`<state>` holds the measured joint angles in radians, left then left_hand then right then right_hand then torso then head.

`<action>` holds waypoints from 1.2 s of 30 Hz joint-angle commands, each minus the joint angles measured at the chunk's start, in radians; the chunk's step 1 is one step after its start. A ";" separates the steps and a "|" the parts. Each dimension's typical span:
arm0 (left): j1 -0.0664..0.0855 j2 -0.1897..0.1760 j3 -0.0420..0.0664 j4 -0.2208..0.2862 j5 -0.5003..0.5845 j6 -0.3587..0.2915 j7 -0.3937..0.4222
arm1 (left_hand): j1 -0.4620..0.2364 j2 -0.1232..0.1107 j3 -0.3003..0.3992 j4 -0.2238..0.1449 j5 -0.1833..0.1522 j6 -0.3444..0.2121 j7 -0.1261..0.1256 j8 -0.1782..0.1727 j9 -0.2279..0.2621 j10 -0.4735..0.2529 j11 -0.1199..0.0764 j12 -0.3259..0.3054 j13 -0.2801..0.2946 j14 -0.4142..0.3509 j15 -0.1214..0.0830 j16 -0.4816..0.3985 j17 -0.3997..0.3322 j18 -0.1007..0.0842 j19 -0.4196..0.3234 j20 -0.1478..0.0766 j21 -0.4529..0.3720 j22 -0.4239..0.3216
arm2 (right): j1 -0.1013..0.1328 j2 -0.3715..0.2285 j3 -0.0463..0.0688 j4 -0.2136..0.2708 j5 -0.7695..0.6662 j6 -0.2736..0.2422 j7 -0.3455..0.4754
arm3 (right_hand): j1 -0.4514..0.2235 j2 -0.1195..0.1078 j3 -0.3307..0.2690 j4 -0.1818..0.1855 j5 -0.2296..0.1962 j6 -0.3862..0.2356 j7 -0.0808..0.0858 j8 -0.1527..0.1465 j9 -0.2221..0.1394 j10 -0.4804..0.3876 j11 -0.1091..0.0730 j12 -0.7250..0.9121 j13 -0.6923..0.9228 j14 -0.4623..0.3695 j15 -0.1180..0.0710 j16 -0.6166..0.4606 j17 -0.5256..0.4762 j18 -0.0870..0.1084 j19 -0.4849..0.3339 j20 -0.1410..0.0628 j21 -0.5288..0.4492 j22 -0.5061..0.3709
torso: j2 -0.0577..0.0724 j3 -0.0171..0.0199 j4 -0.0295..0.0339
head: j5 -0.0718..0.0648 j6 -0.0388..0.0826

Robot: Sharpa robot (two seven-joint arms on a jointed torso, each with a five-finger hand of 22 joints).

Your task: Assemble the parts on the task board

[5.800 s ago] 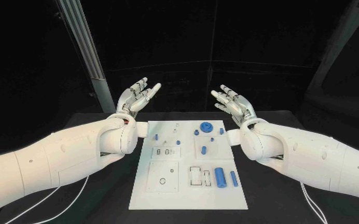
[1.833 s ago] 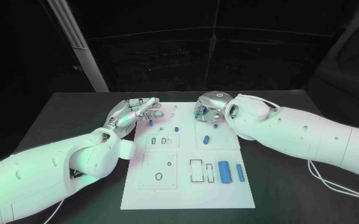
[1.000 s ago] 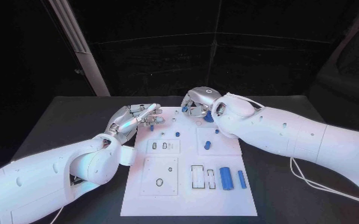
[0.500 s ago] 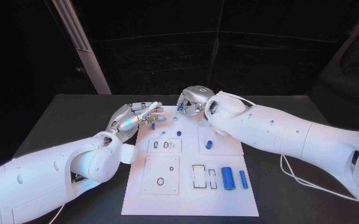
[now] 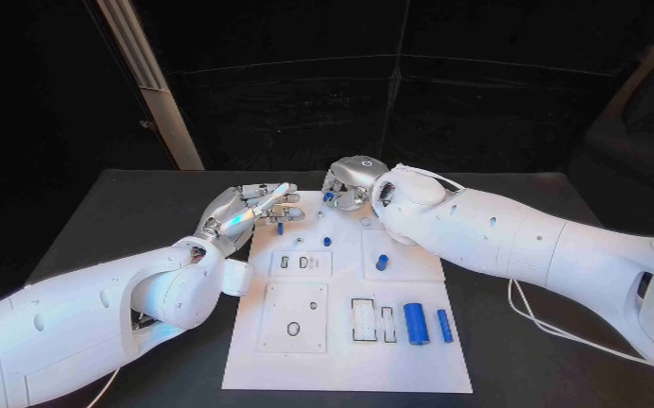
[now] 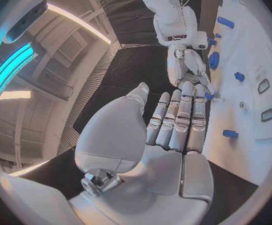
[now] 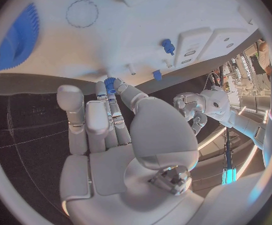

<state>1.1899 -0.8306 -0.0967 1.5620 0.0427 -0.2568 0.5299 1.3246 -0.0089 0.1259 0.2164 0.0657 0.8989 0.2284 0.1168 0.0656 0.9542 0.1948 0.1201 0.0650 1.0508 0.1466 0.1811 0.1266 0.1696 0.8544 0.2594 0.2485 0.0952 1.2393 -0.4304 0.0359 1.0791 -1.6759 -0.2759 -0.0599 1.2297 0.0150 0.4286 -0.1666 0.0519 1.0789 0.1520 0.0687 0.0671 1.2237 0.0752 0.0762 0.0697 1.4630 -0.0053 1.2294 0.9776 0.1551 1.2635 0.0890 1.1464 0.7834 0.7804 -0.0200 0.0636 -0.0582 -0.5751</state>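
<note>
At twelve o'clock on the task board [image 5: 409, 351], right hand [image 5: 349, 184] pinches a small blue part [image 7: 110, 84]; left hand [image 5: 252, 208] hovers open-fingered. Lower gently, keeping it upright.

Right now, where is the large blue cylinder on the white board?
In the head view, the large blue cylinder lies near the right of the white board's front part, between a small white slot piece and a thinner blue rod.

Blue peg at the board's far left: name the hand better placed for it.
Left. The left hand, holding nothing, is beside the blue peg; the right hand seems to pinch another blue part.
</note>
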 commanded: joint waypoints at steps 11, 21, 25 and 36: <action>0.004 0.002 0.001 0.002 -0.008 0.010 0.001 | -0.001 0.006 0.000 -0.006 -0.004 -0.010 0.026 -0.006 -0.001 -0.003 0.005 -0.007 -0.001 0.001 0.003 -0.008 0.001 0.013 0.005 0.001 -0.006 -0.001 | 0.000 0.021 -0.001 -0.025 -0.022 0.020 -0.016 | -0.010 -0.024 0.006 0.026 -0.001 -0.023 0.010 -0.007 -0.002 -0.023 0.012 -0.014 -0.004 0.020 0.003 0.007 0.001 -0.015 -0.015 0.008 0.006 -0.004 | 0.002 -0.0003 0.0002 | -0.002 0.000; 0.005 0.002 0.001 0.003 -0.008 0.004 -0.002 | -0.001 0.006 0.000 -0.006 -0.004 -0.010 0.026 -0.006 -0.001 -0.003 0.005 -0.008 -0.001 0.001 0.003 -0.008 0.001 0.013 0.005 0.001 -0.006 -0.002 | 0.000 0.027 -0.001 -0.026 -0.024 0.013 -0.015 | -0.002 -0.070 0.014 0.056 -0.002 -0.159 0.054 -0.008 -0.005 -0.135 0.052 -0.012 -0.006 0.007 0.036 -0.004 -0.029 -0.005 -0.058 0.037 -0.022 -0.062 | 0.003 0.0002 -0.0020 | 0.007 -0.001; 0.006 0.001 0.001 0.003 -0.008 0.003 -0.004 | -0.001 0.007 0.001 -0.007 -0.004 -0.010 0.027 -0.006 -0.001 -0.003 0.005 -0.008 -0.001 0.001 0.003 -0.008 0.001 0.014 0.005 0.001 -0.007 -0.002 | 0.000 0.023 -0.001 -0.013 -0.024 -0.006 -0.018 | 0.002 -0.089 -0.003 0.065 -0.002 -0.269 0.059 -0.012 -0.008 -0.176 0.061 -0.010 -0.006 -0.001 0.043 -0.014 -0.049 0.005 -0.086 0.046 -0.050 -0.111 | 0.003 0.0005 -0.0027 | 0.005 -0.002; 0.006 -0.004 0.001 0.005 -0.008 0.005 -0.006 | -0.001 0.007 0.001 -0.007 -0.004 -0.010 0.027 -0.006 -0.001 -0.003 0.005 -0.008 -0.001 0.001 0.003 -0.009 0.001 0.014 0.005 0.001 -0.007 -0.002 | 0.000 -0.078 -0.001 0.094 0.020 -0.076 -0.031 | 0.024 -0.081 -0.022 0.093 0.012 -0.202 0.047 0.025 0.010 -0.078 0.039 0.073 0.018 0.012 0.030 0.021 -0.002 -0.003 -0.052 0.041 -0.007 -0.046 | 0.001 0.0014 -0.0058 | 0.007 0.004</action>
<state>1.1946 -0.8335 -0.0967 1.5643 0.0416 -0.2581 0.5218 1.3246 -0.0089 0.1259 0.2165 0.0657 0.8914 0.2284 0.1168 0.0656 0.9542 0.1948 0.1160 0.0650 1.0508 0.1466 0.1771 0.1261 0.1696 0.8544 0.2594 0.2448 0.0941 1.2368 -0.4902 0.0342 1.1548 -1.6886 -0.2971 -0.0801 1.2415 -0.0663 0.4050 -0.0792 0.0595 0.8645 0.2019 0.0881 0.0745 1.1190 0.1209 0.1334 0.0822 1.4619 0.0319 1.2380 0.9587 0.1553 1.2011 0.1322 1.1284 0.7221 0.7829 -0.0187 0.0607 -0.0534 -0.5744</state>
